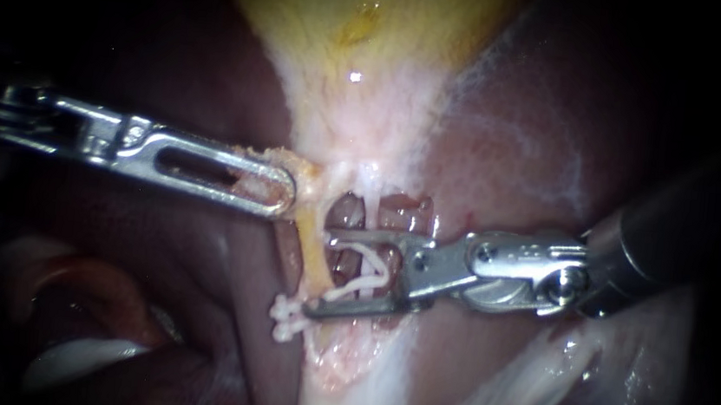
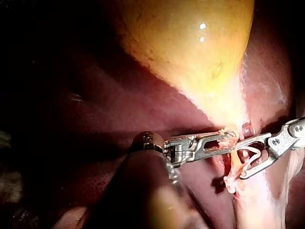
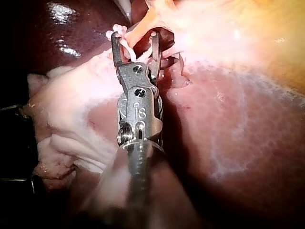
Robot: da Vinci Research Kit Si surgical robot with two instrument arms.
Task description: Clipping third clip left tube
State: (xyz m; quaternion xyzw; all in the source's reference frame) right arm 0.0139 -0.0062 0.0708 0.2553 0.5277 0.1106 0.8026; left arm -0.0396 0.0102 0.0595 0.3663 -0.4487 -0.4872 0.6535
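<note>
Endoscope first: the left instrument [image 1: 279, 188] has its jaws closed flat on a yellowish flap of tissue [image 1: 294, 164] at the near end of the left tube [image 1: 314, 255], drawing it taut. The right instrument [image 1: 319, 272] reaches across that tube, jaws wide apart and carrying an open clip [image 1: 372, 269] between them. The tube sits only just inside the jaw tips. Further down the tube are the placed clips [image 1: 284, 319], two I think, though they bunch together.

Left wrist view: same hold, and the gallbladder [image 2: 190, 47] swells beyond the gripped flap, where the endoscope shows only part of it.

Right wrist view looks along the shaft and shows the tube crossing between the jaw tips, which the endoscope leaves doubtful.

The danger: squeeze with the tube this shallow and the clip may catch only part of it, or slip off.
</note>
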